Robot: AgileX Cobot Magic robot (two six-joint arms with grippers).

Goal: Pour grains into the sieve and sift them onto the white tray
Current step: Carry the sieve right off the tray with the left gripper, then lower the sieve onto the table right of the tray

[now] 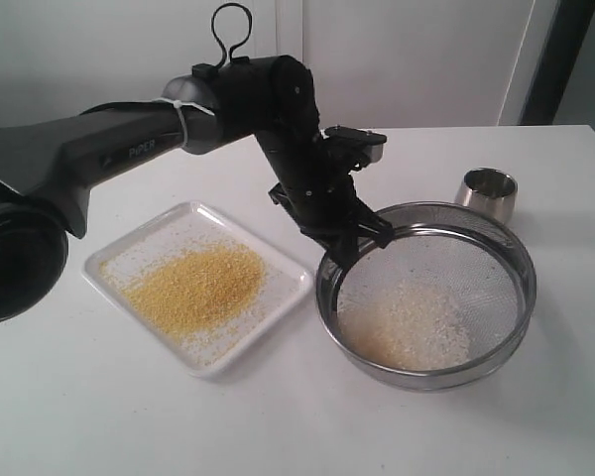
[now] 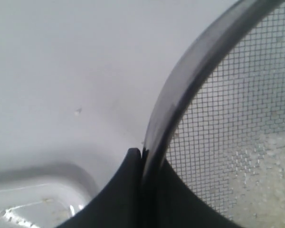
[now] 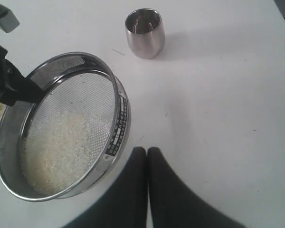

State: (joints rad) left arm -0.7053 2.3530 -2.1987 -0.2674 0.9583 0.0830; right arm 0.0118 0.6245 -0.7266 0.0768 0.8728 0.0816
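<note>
left gripper: black fingers pinched on the sieve's shiny steel rim | right gripper: fingers pressed together, empty | sieve: round, fine mesh, pale coarse bits inside | grains: fine yellow heap on the white tray, square with rounded corners, just beside the sieve | smooth steel cup: near the sieve's far rim

Left arm: grey tapered shell, "PIPER" lettering printed in pale type. White band wrapped where the grey shell meets the black wrist housing. Thin black cable looped above the housing. Small dark camera block mounted by the matt black left gripper. Right gripper: two smooth black fingers, tapered to rounded tips.
</note>
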